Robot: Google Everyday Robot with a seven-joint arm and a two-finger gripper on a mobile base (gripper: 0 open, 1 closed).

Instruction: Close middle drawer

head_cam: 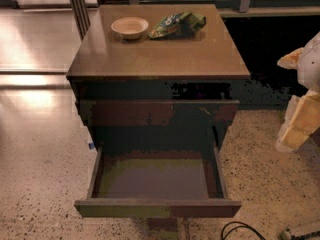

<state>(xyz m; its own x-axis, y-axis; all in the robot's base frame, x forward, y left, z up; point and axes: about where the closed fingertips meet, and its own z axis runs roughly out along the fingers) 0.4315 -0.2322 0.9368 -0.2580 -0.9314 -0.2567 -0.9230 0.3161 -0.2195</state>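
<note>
Cabinet point(165, 59): dark wood, freestanding on a speckled floor point(40, 169). Judged risk: a push applied off-centre or too hard could shove or rotate the whole cabinet instead of sliding the drawer.

Middle drawer point(157, 179): pulled fully out below the cabinet body, tray empty, its plain front strip nearest the camera. Judged risk: contact near one corner of the strip could rack the drawer in its runners and jam it short of closed.

Upper drawer front point(150, 113): it stands slightly proud of the cabinet face, directly above the open tray. Judged risk: an approach that comes in too high would strike this front and close the wrong drawer.

Gripper point(299, 126): at the right edge of the view, well apart from the drawer. It is open.

Chip bag point(177, 24) and bowl point(129, 27): side by side at the rear of the top. A hard closing impact could shift them.

Cable point(240, 229): on the floor just right of the drawer front. Judged snag hazard for a low approach.
</note>
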